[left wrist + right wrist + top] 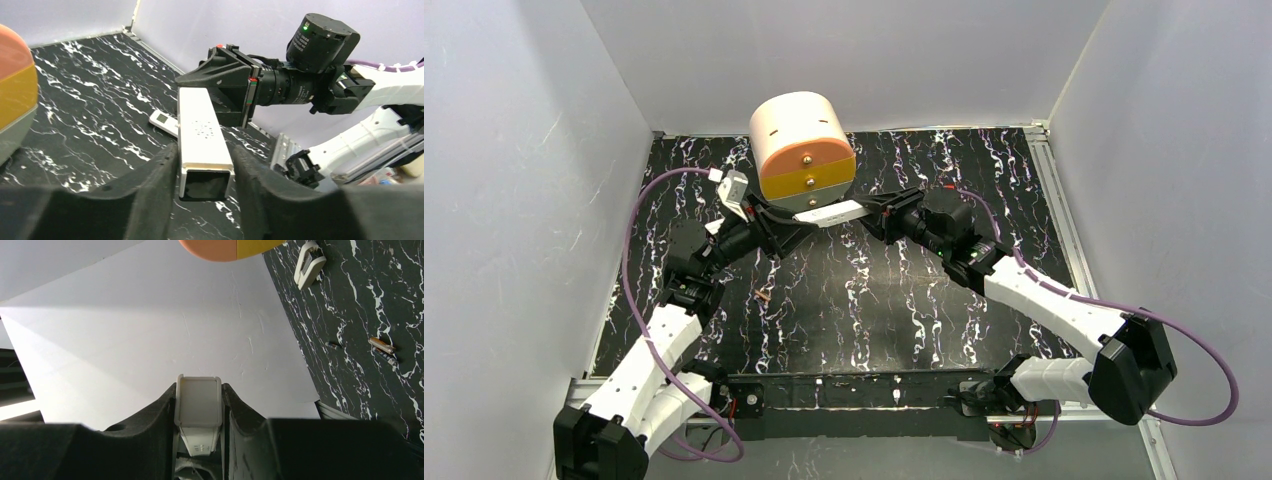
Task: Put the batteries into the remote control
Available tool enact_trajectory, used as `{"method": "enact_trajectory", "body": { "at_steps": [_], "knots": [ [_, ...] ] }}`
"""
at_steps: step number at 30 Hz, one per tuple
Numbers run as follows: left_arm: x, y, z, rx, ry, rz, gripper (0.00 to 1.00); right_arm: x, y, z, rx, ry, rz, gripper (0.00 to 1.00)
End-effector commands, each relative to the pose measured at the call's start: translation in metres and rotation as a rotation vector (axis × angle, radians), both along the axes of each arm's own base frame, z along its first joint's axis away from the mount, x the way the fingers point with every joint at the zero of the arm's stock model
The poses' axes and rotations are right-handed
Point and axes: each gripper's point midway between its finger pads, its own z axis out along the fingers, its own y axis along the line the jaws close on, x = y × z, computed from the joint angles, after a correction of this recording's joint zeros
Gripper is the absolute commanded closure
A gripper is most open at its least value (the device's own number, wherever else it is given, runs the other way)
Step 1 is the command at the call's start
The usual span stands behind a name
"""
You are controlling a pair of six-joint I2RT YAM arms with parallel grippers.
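We log: left gripper and right gripper each clamp white bar; batteries at 7 o'clock from left gripper, top view; remote control is that white bar.

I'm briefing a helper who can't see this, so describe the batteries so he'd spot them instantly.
Find the black marbled mat, then the left arm's black elbow joint. Just right of it, seen overhead, lie one coppery and one dark battery, side by side: slim cylinders, unlike the white plastic pieces around.
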Motion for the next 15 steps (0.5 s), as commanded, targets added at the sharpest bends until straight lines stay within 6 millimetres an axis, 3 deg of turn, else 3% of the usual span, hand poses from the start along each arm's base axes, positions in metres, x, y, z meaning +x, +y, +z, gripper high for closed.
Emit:
{"method": "enact_trajectory", "body": {
  "at_steps": [1, 6, 9, 12, 15],
  "knots": [
    [-0.005, -0.002, 0.006, -0.002, -0.048, -0.024, 0.65, -0.005, 0.001, 0.027, 0.083, -0.06, 0.015, 0.96],
    [-0.007, -0.005, 0.008, 0.004, -0.061, -0.048, 1.0, -0.01, -0.003, 0.02, 0.067, -0.064, 0.019, 0.95],
    [-0.008, -0.005, 0.009, 0.005, -0.077, -0.052, 1.0, -0.011, -0.006, 0.022, 0.052, -0.088, 0.018, 0.88],
    [-0.008, -0.005, 0.015, -0.003, -0.094, -0.055, 1.0, -0.013, -0.007, 0.025, 0.025, -0.125, 0.026, 0.64],
    [-0.008, -0.007, 0.023, -0.003, -0.118, -0.071, 1.0, -0.017, -0.01, 0.02, -0.03, -0.166, 0.044, 0.35]
  ]
}}
